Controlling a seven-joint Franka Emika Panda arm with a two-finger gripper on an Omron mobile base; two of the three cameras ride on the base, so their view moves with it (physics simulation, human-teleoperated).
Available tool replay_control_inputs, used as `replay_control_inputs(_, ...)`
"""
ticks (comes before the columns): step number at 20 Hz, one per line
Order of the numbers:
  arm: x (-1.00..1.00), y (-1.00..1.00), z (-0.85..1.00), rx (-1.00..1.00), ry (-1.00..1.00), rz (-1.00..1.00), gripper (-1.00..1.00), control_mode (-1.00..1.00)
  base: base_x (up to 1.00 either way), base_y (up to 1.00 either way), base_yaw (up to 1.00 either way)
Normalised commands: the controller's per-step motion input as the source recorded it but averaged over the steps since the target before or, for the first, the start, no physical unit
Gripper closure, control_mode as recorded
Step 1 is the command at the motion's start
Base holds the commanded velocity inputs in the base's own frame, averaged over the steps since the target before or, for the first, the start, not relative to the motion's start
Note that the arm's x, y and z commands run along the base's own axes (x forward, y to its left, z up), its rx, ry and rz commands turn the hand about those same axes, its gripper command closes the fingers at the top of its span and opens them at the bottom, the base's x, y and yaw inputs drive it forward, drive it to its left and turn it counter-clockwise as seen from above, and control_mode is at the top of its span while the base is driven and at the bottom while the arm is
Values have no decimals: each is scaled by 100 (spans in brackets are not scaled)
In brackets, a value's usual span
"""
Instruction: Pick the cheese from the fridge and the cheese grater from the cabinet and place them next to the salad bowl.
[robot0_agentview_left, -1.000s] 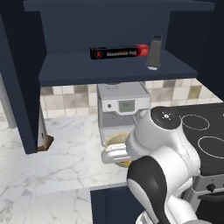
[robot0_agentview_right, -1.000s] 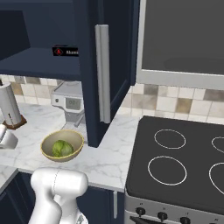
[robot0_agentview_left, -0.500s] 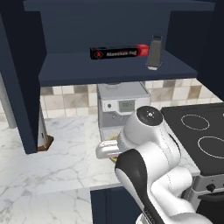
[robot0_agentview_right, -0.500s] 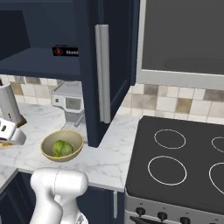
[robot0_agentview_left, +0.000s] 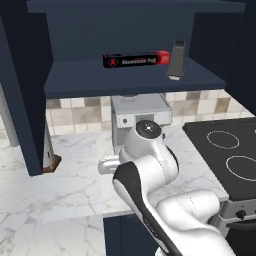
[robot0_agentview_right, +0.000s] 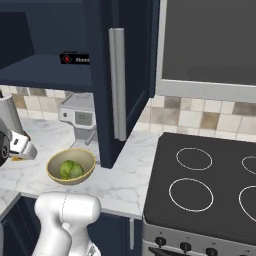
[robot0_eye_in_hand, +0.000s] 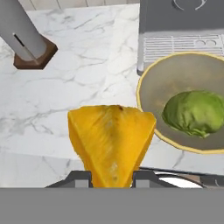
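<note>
My gripper (robot0_eye_in_hand: 111, 177) is shut on the cheese (robot0_eye_in_hand: 111, 135), a yellow-orange wedge that hangs over the marble counter. Just right of it in the hand view sits the tan salad bowl (robot0_eye_in_hand: 146, 83) with a green lettuce ball (robot0_eye_in_hand: 194, 111). In the right base view the gripper (robot0_agentview_right: 20, 149) hovers left of the bowl (robot0_agentview_right: 55, 172). The white hand (robot0_agentview_left: 107, 164) juts left from the arm, which hides the bowl in the left base view. The dark grey cheese grater (robot0_agentview_left: 176, 60) stands upright on the open navy cabinet's shelf (robot0_agentview_left: 125, 82). The fridge is out of view.
A black-and-red box (robot0_agentview_left: 136, 60) lies on the shelf left of the grater. A grey coffee machine (robot0_agentview_left: 140, 112) stands behind the bowl. A grey cylinder on a brown base (robot0_eye_in_hand: 30, 41) stands at the left. The open cabinet door (robot0_agentview_right: 102, 75) hangs beside the stove (robot0_agentview_right: 210, 185).
The arm has swung left over the counter, keeping the cheese on the bowl's left side. The grip on the cheese holds.
</note>
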Motion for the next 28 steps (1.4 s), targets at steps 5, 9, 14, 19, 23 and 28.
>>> replay_control_inputs(5, 49, 32, -28, 0, 1, 0, 100, -100, 0, 0, 0)
replay_control_inputs(9, 36, 33, -30, 0, 6, -3, 100, -100, 0, 0, 0)
replay_control_inputs(14, 30, 22, -20, 0, 6, -10, 100, -100, 0, 0, 0)
replay_control_inputs(19, 20, 8, -19, 0, 8, -11, 100, -100, 0, 0, 0)
replay_control_inputs(23, 2, 0, -26, 0, 10, -1, 100, -100, 0, 0, 0)
replay_control_inputs(28, 3, 0, -35, 0, 8, 0, 100, -100, 0, 0, 0)
